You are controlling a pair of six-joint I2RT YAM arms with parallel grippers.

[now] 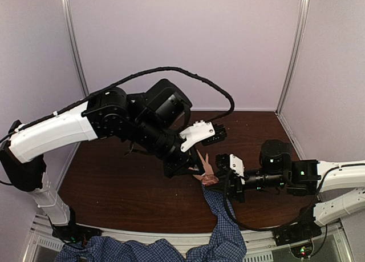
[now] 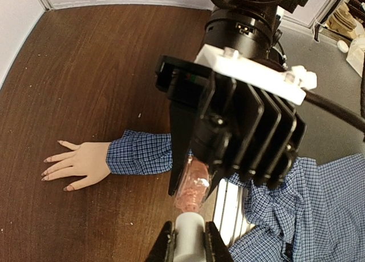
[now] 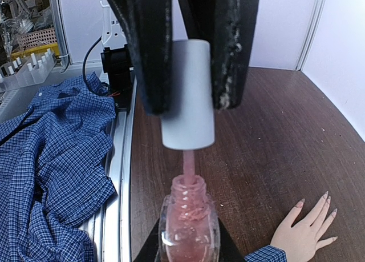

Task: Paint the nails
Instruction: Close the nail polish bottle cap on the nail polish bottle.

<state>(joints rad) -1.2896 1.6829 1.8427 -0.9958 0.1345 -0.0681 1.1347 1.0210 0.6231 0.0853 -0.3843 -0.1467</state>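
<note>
While the white cap (image 3: 188, 96) is pinched tight by the left gripper (image 2: 188, 240), its pink brush stem (image 3: 187, 162) is sunk in the open neck of the polish bottle (image 3: 190, 222), whose body is clamped from the side by the drawn-in jaws of the right gripper (image 3: 189, 250). Both are held above the table (image 2: 97, 73), close to its near edge, where a blue checked shirt (image 3: 51, 159) is heaped. Farther out and lower, the human hand (image 2: 80, 164) is laid flat on the wood, palm down and fingers spread, with its sleeve (image 2: 140, 152) running back toward that edge. Its long axis is pointed away from the arms' bases, so the nails (image 3: 328, 198) are found at its far end, below the brush and beyond the bottle. From above, the hand is seen between the two grippers, so neither is placed clearly nearer; the brush, however, is carried by the left. The left arm is arched high over the table and bent down onto the cap, while the right arm is stretched low and level from its side. The coming move is therefore judged to be the left's: the brush would be lifted clear of the neck, then carried outward and down to the nails.
</note>
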